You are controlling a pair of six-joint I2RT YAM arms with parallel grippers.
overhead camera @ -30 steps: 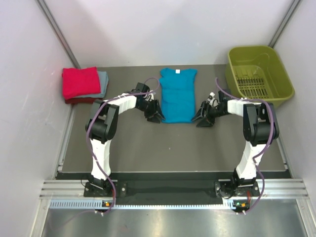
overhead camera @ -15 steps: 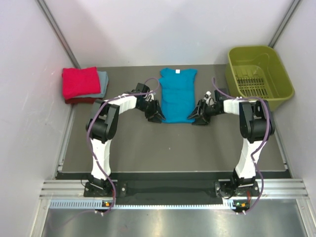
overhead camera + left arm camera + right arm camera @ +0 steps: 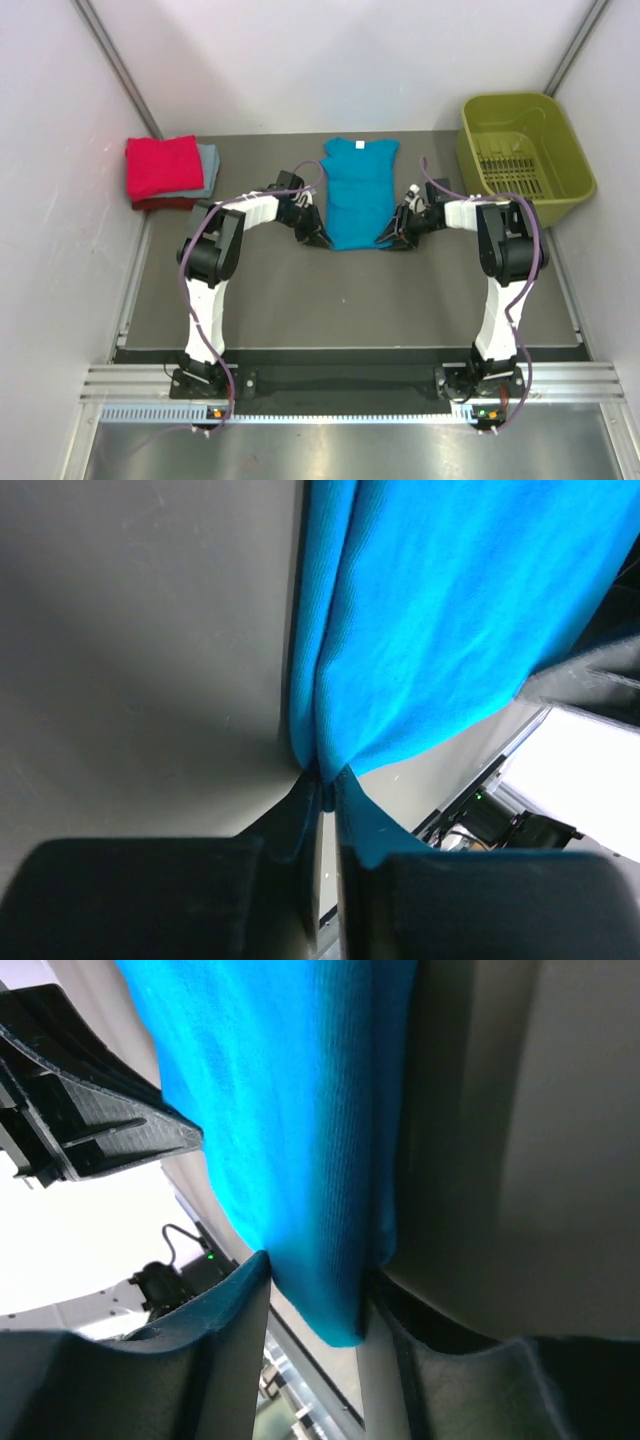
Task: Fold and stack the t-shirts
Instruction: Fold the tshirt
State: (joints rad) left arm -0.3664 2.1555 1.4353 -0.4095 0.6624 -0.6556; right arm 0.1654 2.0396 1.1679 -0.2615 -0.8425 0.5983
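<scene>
- Two grips: left gripper (image 3: 327,785) is pinching the bright teal cotton t-shirt (image 3: 450,610) at its fingertips; right gripper (image 3: 315,1295) is straddling the hem, with clamping unclear.
- Shallow bite is risking slippage on lifting.

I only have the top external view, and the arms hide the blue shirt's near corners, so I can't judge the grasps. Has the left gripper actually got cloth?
Observer: Yes. In the left wrist view the left gripper is closed to a narrow slit, and a corner of the teal shirt is pinched in it.
Operator: And the right one?
Observer: In the right wrist view the right gripper has the shirt's edge between its fingers, which stand wider apart. I cannot tell whether they are pressing it.
</scene>
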